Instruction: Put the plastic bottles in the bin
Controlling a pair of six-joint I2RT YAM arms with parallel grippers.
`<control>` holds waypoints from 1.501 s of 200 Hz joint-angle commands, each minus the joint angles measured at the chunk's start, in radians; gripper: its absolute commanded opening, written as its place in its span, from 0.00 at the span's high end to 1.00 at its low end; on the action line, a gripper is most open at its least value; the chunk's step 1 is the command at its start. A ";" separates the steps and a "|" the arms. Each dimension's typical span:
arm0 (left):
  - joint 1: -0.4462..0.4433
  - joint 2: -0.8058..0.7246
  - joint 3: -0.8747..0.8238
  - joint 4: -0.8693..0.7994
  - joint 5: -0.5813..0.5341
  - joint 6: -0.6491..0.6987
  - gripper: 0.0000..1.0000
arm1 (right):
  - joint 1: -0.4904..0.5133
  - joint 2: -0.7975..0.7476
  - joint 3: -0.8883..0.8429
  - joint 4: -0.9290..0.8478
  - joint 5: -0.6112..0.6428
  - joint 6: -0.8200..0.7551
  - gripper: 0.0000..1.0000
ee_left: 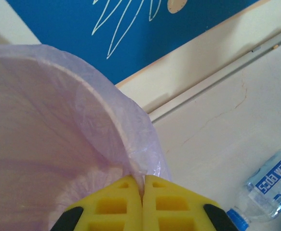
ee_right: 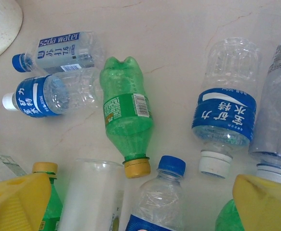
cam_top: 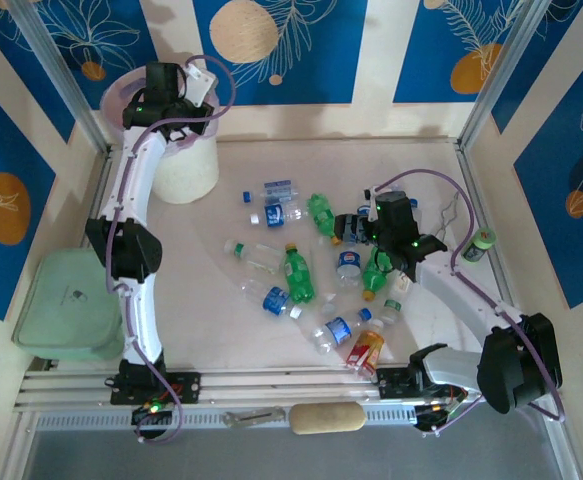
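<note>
L gripper [ee_left: 142, 187] hangs over the bin [cam_top: 186, 170], far left, pads closed on the rim and liner. R gripper [ee_right: 140, 202] hovers spread wide over the plastic bottles [cam_top: 296, 272], mid-right: you're at the pick step. Next grab, prob. the green bottle [ee_right: 126, 113]: lying flat, long axis far-left to near-right, yellow cap toward R gripper. Pinch across its waist.

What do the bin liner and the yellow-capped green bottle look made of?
Bin liner: seemingly thin plastic film, translucent lilac, wrinkled at its edge. Yellow-capped green bottle: likely glossy transparent plastic, tinted green, with a lobed moulded base.
</note>
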 commanded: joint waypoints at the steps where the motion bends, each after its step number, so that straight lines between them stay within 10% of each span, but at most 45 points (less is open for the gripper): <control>1: -0.013 0.011 -0.010 -0.046 0.009 0.003 1.00 | 0.001 -0.023 0.003 -0.014 0.013 0.004 0.02; 127: -0.178 -0.165 -0.148 -0.113 -0.127 -0.164 1.00 | 0.005 0.004 0.009 -0.025 -0.037 0.031 0.02; 195: -0.194 -0.269 -0.231 -0.039 -0.186 -0.224 0.00 | 0.071 0.035 0.084 -0.235 -0.041 0.137 0.08; 300: -0.190 -0.941 -1.190 0.548 -0.056 -0.481 0.00 | 0.334 0.271 0.279 -0.553 0.086 0.396 0.12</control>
